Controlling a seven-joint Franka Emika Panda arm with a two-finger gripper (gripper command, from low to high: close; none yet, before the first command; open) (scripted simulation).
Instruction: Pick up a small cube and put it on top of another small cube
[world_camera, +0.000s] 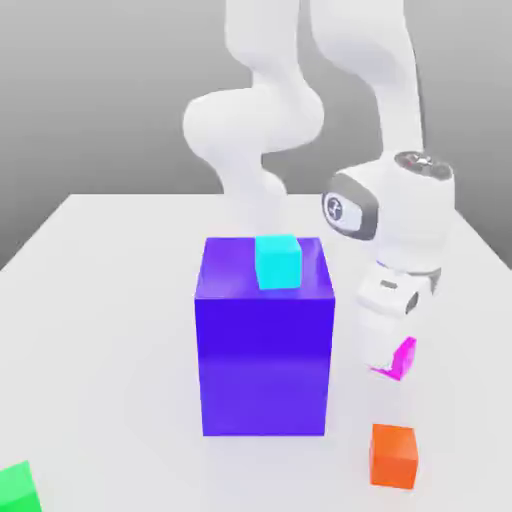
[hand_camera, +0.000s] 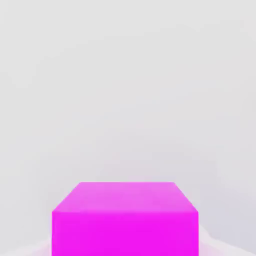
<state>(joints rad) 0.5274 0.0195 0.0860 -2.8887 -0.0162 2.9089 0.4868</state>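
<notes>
The small cube (world_camera: 404, 358), bright magenta, sits low over the white table to the exterior view's right of the big purple-blue block, and it looks slightly tilted. My gripper (world_camera: 390, 362) comes down on it from above, shut on it, with a white finger covering part of its near side. In the hand view the small cube (hand_camera: 125, 220) sits close under the camera, its top face and one side showing against the pale table.
The tall purple-blue block (world_camera: 264, 350) stands mid-table with a cyan cube (world_camera: 277, 260) on its top. An orange cube (world_camera: 393, 456) lies on the table in front of my gripper. A green cube (world_camera: 17, 488) sits at the near corner on the exterior view's left.
</notes>
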